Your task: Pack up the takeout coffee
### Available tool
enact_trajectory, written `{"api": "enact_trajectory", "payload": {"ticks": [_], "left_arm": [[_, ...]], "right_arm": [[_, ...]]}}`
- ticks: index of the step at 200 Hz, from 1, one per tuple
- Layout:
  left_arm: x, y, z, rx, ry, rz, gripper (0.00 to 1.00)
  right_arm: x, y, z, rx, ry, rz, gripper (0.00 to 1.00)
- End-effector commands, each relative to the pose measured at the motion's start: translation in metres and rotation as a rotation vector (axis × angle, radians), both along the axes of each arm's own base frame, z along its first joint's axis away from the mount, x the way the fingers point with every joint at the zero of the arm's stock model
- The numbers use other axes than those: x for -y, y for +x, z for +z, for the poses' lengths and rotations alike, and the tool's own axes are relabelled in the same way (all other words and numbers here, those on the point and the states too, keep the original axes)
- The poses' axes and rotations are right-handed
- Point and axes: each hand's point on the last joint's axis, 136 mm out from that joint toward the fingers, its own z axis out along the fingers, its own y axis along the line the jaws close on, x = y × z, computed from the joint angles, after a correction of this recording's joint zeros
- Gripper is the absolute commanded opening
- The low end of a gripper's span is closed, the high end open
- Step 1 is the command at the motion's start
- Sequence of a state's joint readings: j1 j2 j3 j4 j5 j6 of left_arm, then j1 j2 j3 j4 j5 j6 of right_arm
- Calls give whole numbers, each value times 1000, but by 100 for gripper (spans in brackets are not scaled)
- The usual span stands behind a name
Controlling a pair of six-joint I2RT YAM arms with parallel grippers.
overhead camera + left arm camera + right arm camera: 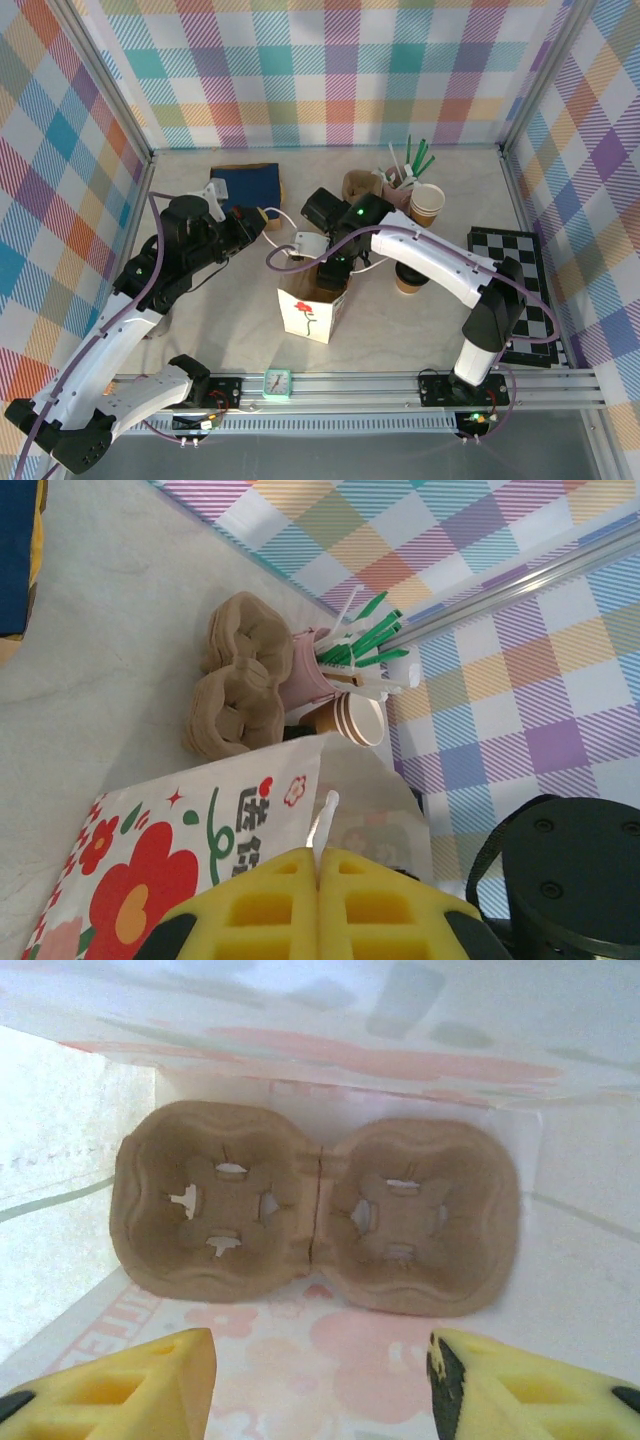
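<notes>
– Coffee (pixel 407 283): where is it placed?

– It is stood on the table (pixel 400 340), to the right of the bag (pixel 310 318) and outside it. It is partly hidden under the right forearm, so only a brown side and a dark top can be made out.

– And the right gripper (pixel 320 1355)?

– It is held in the bag's mouth, pointed down at the carrier (pixel 315 1210), which is laid flat on the bag's floor with its 2 wells unfilled. The fingers are spread apart and nothing is clasped between them.

– The left gripper (pixel 318 865)?

– Its fingers are pressed together on a thin white strip (pixel 323 815) at the bag's rim, judged to be a handle. The bag is thereby held open.

– Which way must be gone for the coffee?

– Up out of the bag, then rightward from the right fingers. The coffee's long axis is judged to be upright, so a sideways approach to its wall below the lid would be called for. The right arm is much the nearer of the 2. The left is occupied and is placed on the opposite side of the bag from the coffee.
</notes>
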State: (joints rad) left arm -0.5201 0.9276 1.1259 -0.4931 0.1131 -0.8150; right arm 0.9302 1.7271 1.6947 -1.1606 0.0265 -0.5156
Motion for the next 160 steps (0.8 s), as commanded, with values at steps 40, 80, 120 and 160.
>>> {"api": "enact_trajectory", "payload": {"ticks": [40, 80, 120, 160], "left_arm": [[-2, 2, 4, 22, -16, 8, 8], [-5, 2, 5, 27, -3, 21, 17], [-7, 2, 9, 42, 6, 27, 30], [-11, -1, 16, 70, 24, 25, 46]], "right_arm": [[-5, 1, 21, 19, 8, 10, 62], [-5, -3, 42, 37, 20, 21, 67], [2, -8, 50, 24, -16, 14, 70], [2, -4, 49, 24, -51, -25, 70]]}}
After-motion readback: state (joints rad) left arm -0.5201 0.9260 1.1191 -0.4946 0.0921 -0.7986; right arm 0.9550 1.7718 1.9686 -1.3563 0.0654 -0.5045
